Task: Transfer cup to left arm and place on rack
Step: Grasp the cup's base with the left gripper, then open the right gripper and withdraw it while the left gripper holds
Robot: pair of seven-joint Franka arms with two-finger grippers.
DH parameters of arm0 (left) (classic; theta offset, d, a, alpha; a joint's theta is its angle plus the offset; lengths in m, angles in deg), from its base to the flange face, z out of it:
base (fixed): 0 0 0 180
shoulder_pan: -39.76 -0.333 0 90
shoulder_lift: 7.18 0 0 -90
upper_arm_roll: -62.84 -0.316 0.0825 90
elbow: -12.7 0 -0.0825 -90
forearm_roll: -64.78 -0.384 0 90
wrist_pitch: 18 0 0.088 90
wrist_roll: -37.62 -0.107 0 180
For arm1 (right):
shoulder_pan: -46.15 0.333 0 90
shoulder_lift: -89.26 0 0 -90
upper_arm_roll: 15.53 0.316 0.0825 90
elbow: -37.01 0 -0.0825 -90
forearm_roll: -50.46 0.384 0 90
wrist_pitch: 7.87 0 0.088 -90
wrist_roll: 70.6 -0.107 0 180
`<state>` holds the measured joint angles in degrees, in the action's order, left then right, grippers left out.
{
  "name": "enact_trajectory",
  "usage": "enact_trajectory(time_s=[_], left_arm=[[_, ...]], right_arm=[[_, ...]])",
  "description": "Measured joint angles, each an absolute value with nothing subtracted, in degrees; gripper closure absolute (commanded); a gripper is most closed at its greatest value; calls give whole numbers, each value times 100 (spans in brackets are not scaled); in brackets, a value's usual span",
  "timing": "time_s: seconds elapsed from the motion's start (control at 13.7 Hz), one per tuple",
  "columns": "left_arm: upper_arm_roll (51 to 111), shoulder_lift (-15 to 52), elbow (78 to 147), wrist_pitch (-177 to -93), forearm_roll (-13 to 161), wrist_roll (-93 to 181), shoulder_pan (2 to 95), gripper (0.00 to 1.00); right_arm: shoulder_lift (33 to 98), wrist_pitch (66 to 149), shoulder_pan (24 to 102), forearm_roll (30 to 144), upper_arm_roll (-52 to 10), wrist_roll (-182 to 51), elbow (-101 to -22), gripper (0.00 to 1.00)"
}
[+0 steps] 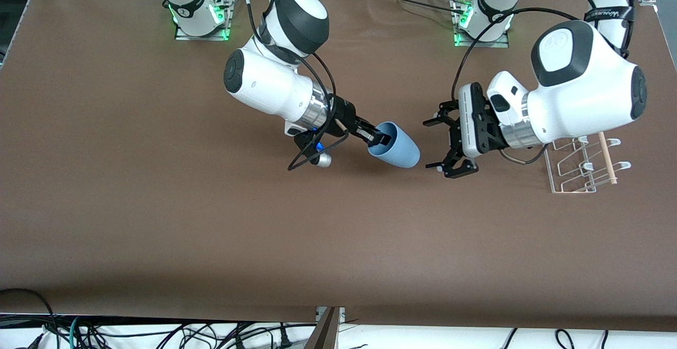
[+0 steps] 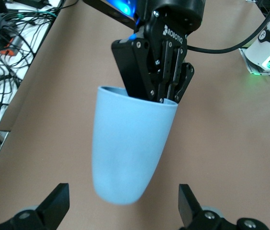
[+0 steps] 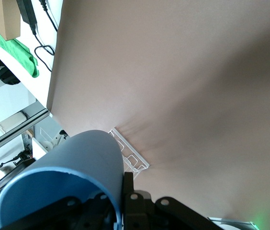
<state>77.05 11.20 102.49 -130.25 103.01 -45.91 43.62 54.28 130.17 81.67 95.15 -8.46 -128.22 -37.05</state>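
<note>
The right gripper (image 1: 382, 138) is pinching the light-blue cup's (image 1: 398, 148) rim; the left gripper (image 1: 443, 144) is waiting, fingers spread, just beside its base.

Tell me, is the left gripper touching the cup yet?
Apart. In the left wrist view the left gripper's open fingers stand wide of the cup, with bare table showing between. Only the right gripper pinches its rim.

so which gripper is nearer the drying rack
Left. The left gripper hangs open beside the drying rack, its wrist just above it. The right gripper holds the blue cup over mid-table.
</note>
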Motion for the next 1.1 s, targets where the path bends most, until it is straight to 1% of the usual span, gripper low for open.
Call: enact_trajectory(time_s=[0.29,0.37,0.51,0.59,0.66,0.73,0.8,0.88,1.1], left_arm=[[7891,1235,10256,-13215,10301,-4722,4388,0],[7898,1236,10259,-13250,10301,-4724,4397,3],[7901,1268,10270,-13312,10301,-4737,4426,4],[7904,1298,10271,-13397,10301,-4742,4461,9],[7915,1337,10273,-13493,10301,-4742,4491,29],[7930,1378,10273,-13550,10301,-4743,4509,60],[7936,1406,10272,-13600,10301,-4747,4524,80],[7937,1417,10273,-13617,10302,-4780,4531,90],[7937,1416,10264,-13620,10302,-4786,4532,93]], right_arm=[[5427,13017,8167,9515,-830,-12823,-3687,100],[5427,13017,8167,9515,-829,-12823,-3676,100],[5427,13017,8167,9515,-829,-12823,-3629,100],[5427,13009,8166,9515,-829,-12823,-3593,100],[5427,13002,8167,9515,-829,-12823,-3556,100],[5427,13001,8167,9516,-829,-12826,-3519,100],[5429,12969,8167,9516,-828,-12849,-3494,100],[5429,12956,8166,9519,-828,-12904,-3479,100],[5429,12953,8163,9519,-828,-12925,-3470,100]])
